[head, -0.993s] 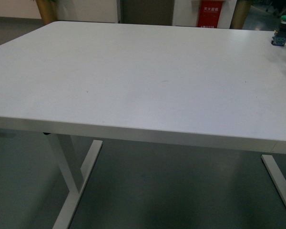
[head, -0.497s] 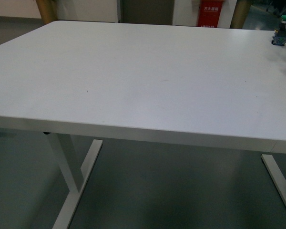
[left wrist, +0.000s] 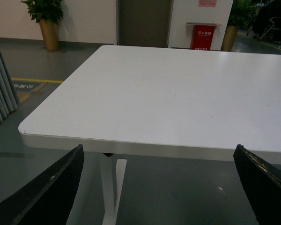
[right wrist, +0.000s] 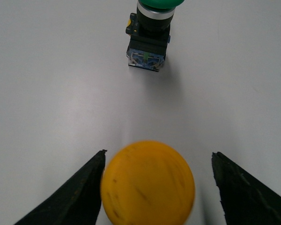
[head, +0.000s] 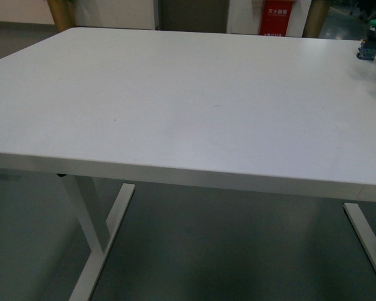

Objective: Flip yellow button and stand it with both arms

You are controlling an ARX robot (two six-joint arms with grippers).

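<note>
At the far right corner of the white desk (head: 194,106) sit two push-button switches: one yellow button (right wrist: 148,183), one green-capped switch (right wrist: 149,35). Right wrist view shows the yellow cap between the spread fingers of the right tool (right wrist: 150,197), jaws apart, not clamped (left finger looks about touching the cap, right finger clear of it); green switch stands well beyond, apart from both. Front view only catches the green switch (head: 371,42) and a dark bit at the frame edge, yellow cap not visible there. Left tool (left wrist: 159,187) hangs off the desk's near edge, jaws wide, holding nothing. No containers.
</note>
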